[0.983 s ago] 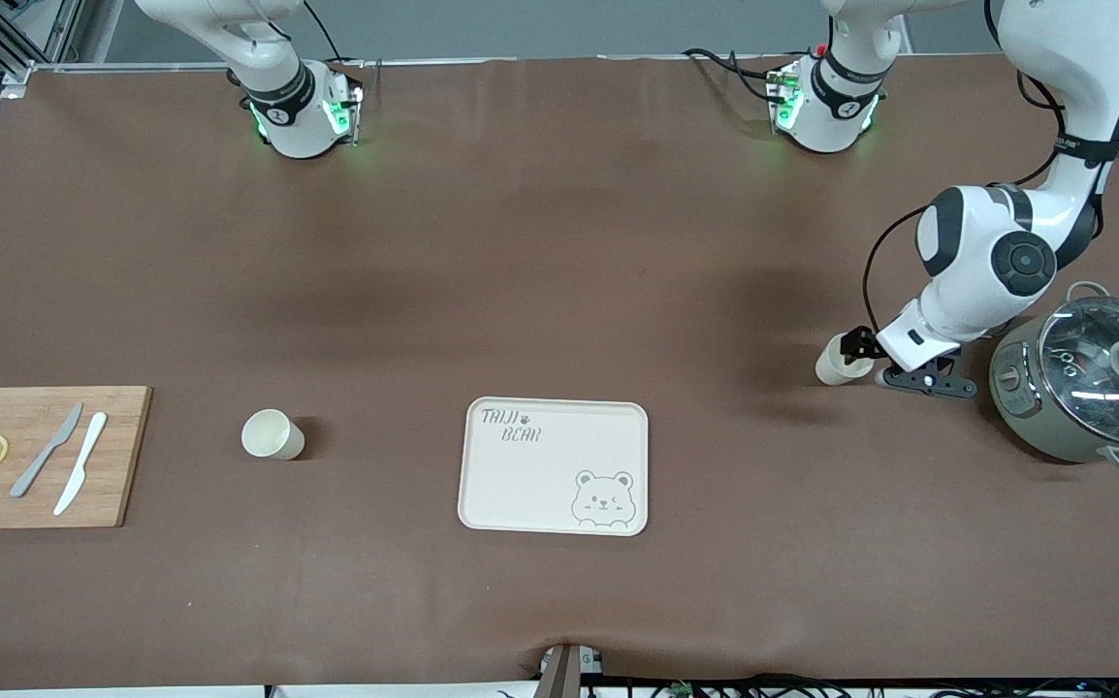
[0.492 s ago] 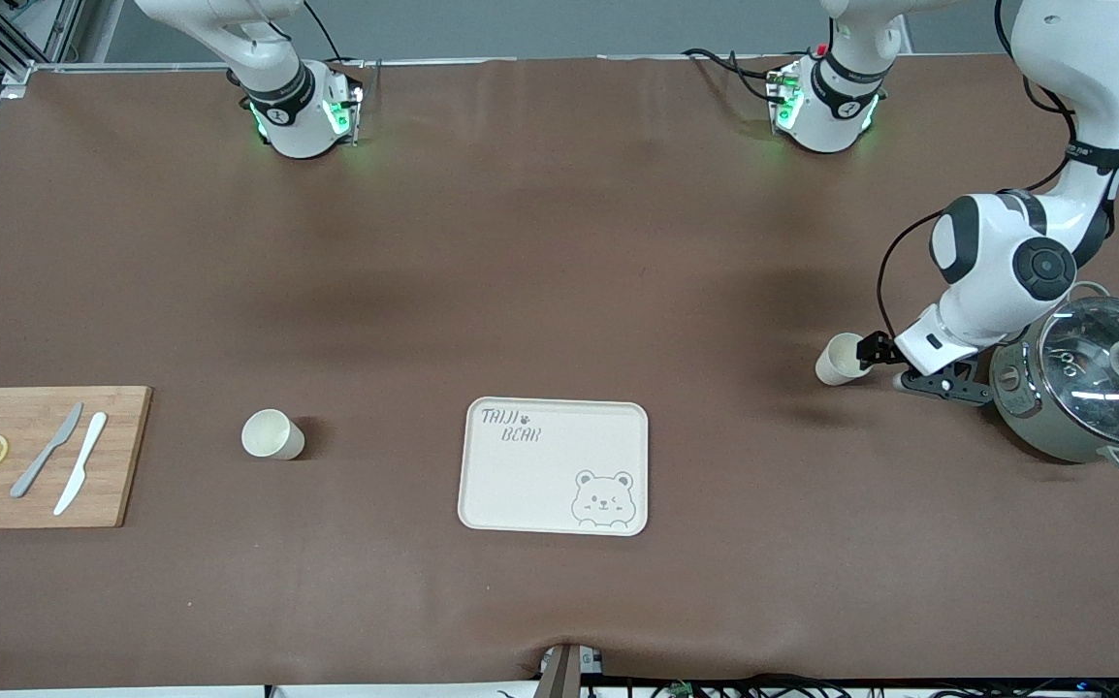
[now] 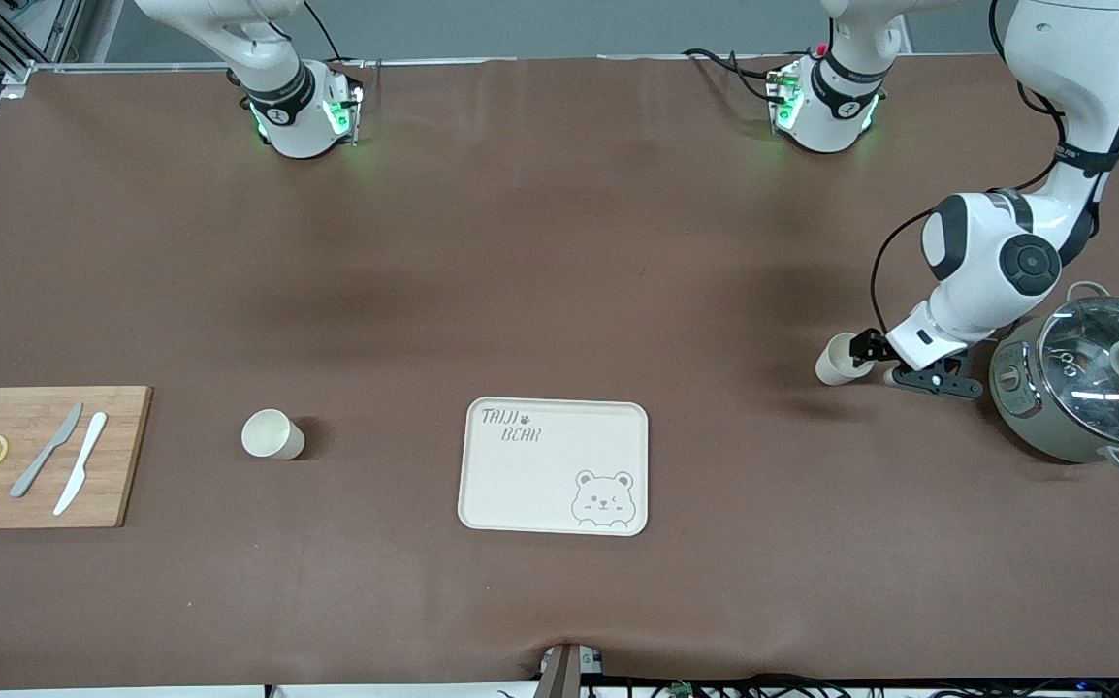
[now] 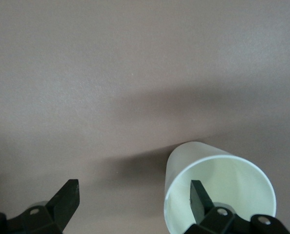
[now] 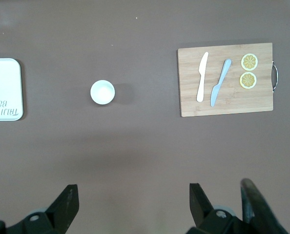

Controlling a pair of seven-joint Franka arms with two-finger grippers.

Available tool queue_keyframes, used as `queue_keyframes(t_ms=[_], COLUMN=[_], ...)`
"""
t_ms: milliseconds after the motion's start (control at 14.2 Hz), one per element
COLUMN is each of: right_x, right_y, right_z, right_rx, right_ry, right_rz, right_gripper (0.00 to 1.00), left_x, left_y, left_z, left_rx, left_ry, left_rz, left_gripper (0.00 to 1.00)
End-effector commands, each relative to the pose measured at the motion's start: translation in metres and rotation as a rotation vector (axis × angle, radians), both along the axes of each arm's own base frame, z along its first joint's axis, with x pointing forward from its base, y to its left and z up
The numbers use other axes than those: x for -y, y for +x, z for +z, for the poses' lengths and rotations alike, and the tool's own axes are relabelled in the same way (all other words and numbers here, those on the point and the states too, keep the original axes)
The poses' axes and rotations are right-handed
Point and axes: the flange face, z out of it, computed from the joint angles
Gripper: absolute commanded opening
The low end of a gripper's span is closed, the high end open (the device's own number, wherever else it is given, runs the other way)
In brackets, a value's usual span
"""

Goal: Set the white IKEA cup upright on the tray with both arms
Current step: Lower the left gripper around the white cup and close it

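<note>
Two white cups are standing on the worktop. Reading the front view as a clock face, the nearer cup [image 3: 272, 433] is sitting at about eight o'clock, between the cutting board [image 3: 123, 456] and the tray [image 3: 511, 485], which is lying at six o'clock with nothing on it. The other cup [image 3: 837, 359] is sitting at about three o'clock, toward the left arm's end, just beside the lidded pot [image 3: 1083, 388].

The left claw [image 3: 872, 361] is working low at that other cup. Its fingers are spread apart, and the left wrist view is showing one finger [image 4: 199, 200] dipping inside the rim while its partner [image 4: 67, 195] is hanging outside, well clear of the wall. The right claw [image 5: 133, 202] is waiting high over the worktop with its fingers also apart, looking down on the nearer cup and the board.

Each cup is probably handling as light, stiff and smooth-walled, so it is likely tipping or skating under a sideways nudge. Pinching the wall just below the rim, one finger inside and one outside, is looking like the soundest hold, with moderate squeeze to avoid slipping.
</note>
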Motion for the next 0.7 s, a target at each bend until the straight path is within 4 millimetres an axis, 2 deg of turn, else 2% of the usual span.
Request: queue_keyframes(t_ms=[0, 281, 351, 421, 492, 562, 632], right_x=[-0.0015, -0.0015, -0.0015, -0.0015, -0.0015, -0.0015, -0.0015], right_y=[0.0006, 0.0012, 0.0006, 0.0005, 0.0006, 0.0006, 0.0006], right_z=[0.0008, 0.0, 0.0008, 0.0007, 0.0008, 0.0008, 0.0008], right_rx=[0.003, 0.002, 0.003, 0.002, 0.003, 0.003, 0.003], right_ry=[-0.006, -0.006, -0.006, -0.006, -0.006, -0.006, -0.006], right_rz=[-0.003, -0.003, -0.003, -0.003, -0.003, -0.003, -0.003], right_gripper=[1.0, 1.0, 1.0, 1.0, 1.0, 1.0, 1.0], left_x=[0.0024, 0.0023, 0.0022, 0.0022, 0.0021, 0.0021, 0.0021], left_y=[-0.0064, -0.0057, -0.005, -0.0045, -0.004, -0.0039, -0.0039], left_z=[0.0027, 0.0034, 0.0041, 0.0046, 0.0051, 0.0051, 0.0051], left_rx=[0.014, 0.013, 0.011, 0.011, 0.013, 0.013, 0.013], left_ry=[0.012, 0.012, 0.012, 0.012, 0.012, 0.012, 0.012], left_rz=[0.002, 0.002, 0.002, 0.002, 0.002, 0.002, 0.001], left_gripper=[1.0, 1.0, 0.94, 0.79, 0.59, 0.34, 0.19])
